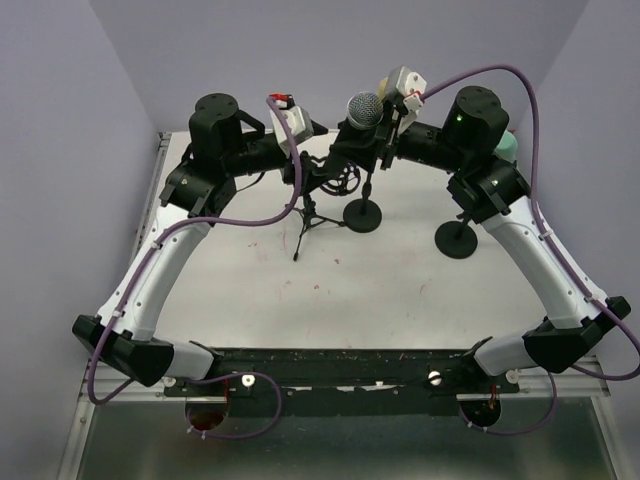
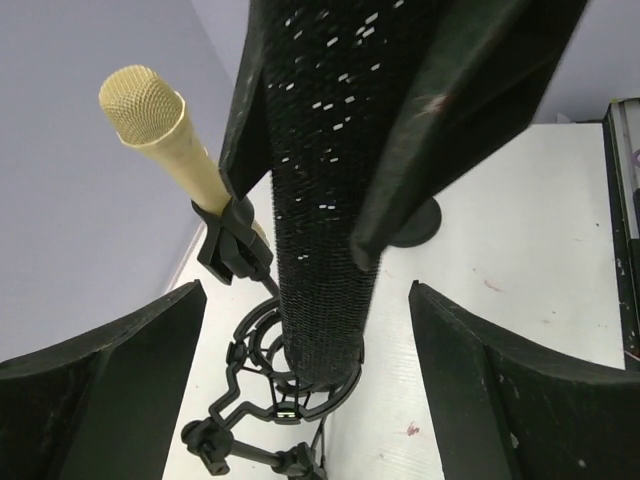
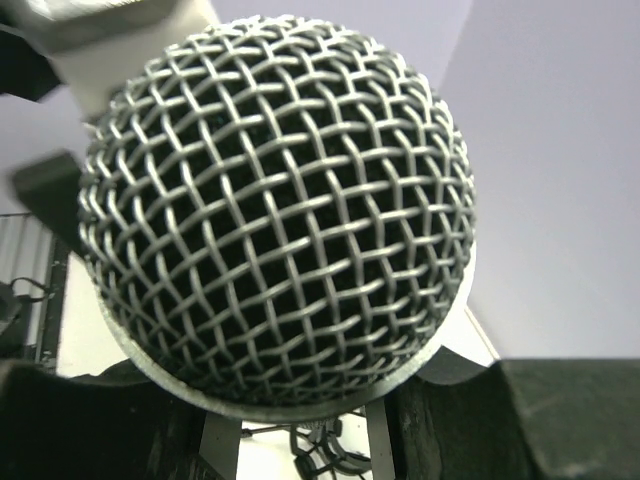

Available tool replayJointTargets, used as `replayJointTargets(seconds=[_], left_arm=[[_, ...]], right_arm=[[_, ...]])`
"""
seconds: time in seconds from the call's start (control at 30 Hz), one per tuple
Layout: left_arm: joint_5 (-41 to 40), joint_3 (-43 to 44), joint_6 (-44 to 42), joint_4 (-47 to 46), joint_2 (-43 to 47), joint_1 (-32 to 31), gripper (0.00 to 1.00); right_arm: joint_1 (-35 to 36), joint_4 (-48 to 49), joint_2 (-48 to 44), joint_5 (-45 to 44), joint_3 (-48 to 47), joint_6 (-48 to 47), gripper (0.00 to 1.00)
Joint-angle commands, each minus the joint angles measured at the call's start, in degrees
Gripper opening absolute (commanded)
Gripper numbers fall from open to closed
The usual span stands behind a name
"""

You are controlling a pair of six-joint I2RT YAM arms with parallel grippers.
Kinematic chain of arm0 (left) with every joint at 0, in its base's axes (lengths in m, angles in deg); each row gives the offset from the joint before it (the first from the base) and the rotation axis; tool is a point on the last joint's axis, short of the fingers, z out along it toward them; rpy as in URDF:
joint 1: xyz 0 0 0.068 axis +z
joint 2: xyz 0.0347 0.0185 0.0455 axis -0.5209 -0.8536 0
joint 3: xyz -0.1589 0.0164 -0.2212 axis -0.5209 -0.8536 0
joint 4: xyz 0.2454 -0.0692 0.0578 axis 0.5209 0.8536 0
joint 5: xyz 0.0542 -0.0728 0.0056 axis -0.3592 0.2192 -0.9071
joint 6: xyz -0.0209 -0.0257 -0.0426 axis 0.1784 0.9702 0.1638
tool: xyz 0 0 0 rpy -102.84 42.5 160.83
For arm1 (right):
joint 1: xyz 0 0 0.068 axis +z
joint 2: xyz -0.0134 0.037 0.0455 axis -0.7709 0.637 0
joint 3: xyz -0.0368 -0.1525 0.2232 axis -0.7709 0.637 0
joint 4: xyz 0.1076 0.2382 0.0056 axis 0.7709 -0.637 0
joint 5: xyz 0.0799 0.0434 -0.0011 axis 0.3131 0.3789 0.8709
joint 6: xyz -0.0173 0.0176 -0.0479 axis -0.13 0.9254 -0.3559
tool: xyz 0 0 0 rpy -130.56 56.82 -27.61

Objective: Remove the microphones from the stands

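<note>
Silver criss-cross mesh over black on the mic (image 3: 280,220). Pale gold body and gold grille on a second mic (image 2: 165,125). Black tube (image 2: 320,220), flecked white. White counter (image 1: 340,290) with faint red specks, black stands (image 1: 362,213), purple cables (image 1: 531,120), lilac walls (image 1: 100,60).

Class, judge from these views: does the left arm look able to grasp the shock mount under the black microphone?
Probably not: the left gripper is open, fingers either side of the black microphone's body, the shock mount farther off. The right gripper grips the black microphone higher up.
</note>
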Motion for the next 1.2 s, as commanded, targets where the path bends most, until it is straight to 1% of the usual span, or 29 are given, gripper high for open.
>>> replayJointTargets(seconds=[0.0,0.03,0.07,0.1,0.17,0.2,0.27,0.33,0.37,0.4,0.43,0.47,0.5,0.53,0.57,0.67,0.73,0.8,0.83,0.87,0.9,0.93,0.97,1.0,1.07,1.13,1.17], left_arm=[[1.3,-0.1,2.2,-2.8,-2.7,-0.8,0.87],[1.7,0.8,2.3,-3.1,-3.4,-1.1,0.85],[1.8,1.6,2.3,-2.9,-4.2,-1.5,0.80],[2.3,2.7,2.0,-2.2,-5.2,-1.6,0.72],[3.5,5.1,1.7,-0.3,-6.7,-1.8,0.51],[4.1,6.0,2.1,0.7,-6.9,-1.9,0.42],[4.6,6.4,3.3,1.2,-7.0,-2.0,0.31],[4.6,4.5,4.4,0.2,-5.7,-2.0,0.21],[4.1,3.2,4.7,-0.7,-4.8,-2.0,0.16],[3.4,1.5,5.6,-1.9,-3.5,-2.0,0.10],[2.3,0.1,6.3,-2.8,-2.6,-1.9,0.04],[1.2,-1.4,6.9,-3.7,-1.7,-2.0,0.01],[-0.1,-2.6,7.7,-4.5,-0.9,-1.9,0.00],[-1.2,-3.5,8.2,-4.9,-0.1,-1.9,0.00],[-2.3,-4.2,8.4,-4.6,0.3,-1.9,0.00],[-3.8,-5.9,8.2,-3.4,1.2,-2.0,0.00],[-4.5,-7.4,8.5,-3.5,1.9,-1.9,0.00],[-4.3,-8.7,8.8,-4.3,2.6,-1.9,0.00],[-3.9,-8.9,9.2,-4.8,2.6,-1.9,0.00],[-3.5,-8.8,9.5,-4.8,2.6,-1.9,0.04],[-3.2,-8.5,9.8,-4.9,2.2,-1.9,0.19],[-3.1,-8.1,10.4,-5.2,2.0,-2.0,0.39],[-3.0,-7.7,11.2,-5.7,1.9,-2.0,0.53],[-2.5,-7.1,12.0,-6.6,1.7,-1.9,0.61],[-1.2,-6.1,13.8,-8.3,1.0,-1.9,0.68],[-0.1,-4.0,15.5,-9.8,-0.3,-2.0,0.69],[0.5,-2.9,17.7,-10.1,-0.9,-2.1,0.70]], right_arm=[[0.0,2.7,-0.8,7.6,0.2,2.6,0.01],[0.0,3.4,-0.5,7.8,0.4,3.4,0.01],[0.0,3.7,-0.5,7.6,0.5,4.1,0.01],[0.0,4.2,-0.5,7.5,0.7,4.7,0.01],[0.0,4.7,-0.2,6.7,1.1,5.4,0.01],[0.0,4.8,-0.2,6.0,1.4,5.6,0.01],[0.1,5.2,-0.4,4.2,2.0,6.1,0.01],[0.0,5.1,-0.3,1.4,2.3,6.4,0.02],[0.0,5.2,-0.3,-0.3,2.3,7.4,0.05],[0.1,5.3,-0.4,-2.5,2.4,8.1,0.11],[0.0,5.3,-0.5,-3.8,2.4,8.3,0.24],[0.0,5.4,-0.7,-4.8,2.6,8.3,0.40],[0.0,5.3,-0.9,-5.5,2.5,8.3,0.53],[-0.1,5.0,-1.2,-6.2,2.4,8.4,0.62],[-0.1,4.4,-1.2,-6.5,1.8,8.7,0.64],[0.0,3.5,-1.0,-6.7,-0.3,10.0,0.64],[0.0,3.5,-0.5,-6.4,-2.2,11.0,0.61],[0.0,3.1,0.0,-6.5,-3.9,11.2,0.47],[0.0,3.0,0.2,-6.6,-3.9,11.2,0.37],[0.0,3.3,0.2,-6.8,-3.5,11.0,0.31],[0.0,3.5,0.1,-6.8,-2.9,11.1,0.24],[0.0,4.0,-0.1,-6.9,-2.0,11.3,0.20],[0.0,4.5,-0.3,-6.9,-1.3,11.3,0.17],[0.0,4.9,-0.3,-6.8,-0.7,13.2,0.14],[0.0,6.2,-0.4,-6.2,0.3,14.7,0.11],[0.0,6.9,-0.3,-5.4,0.7,15.5,0.10],[-0.1,7.1,-0.3,-4.9,0.7,15.8,0.08]])
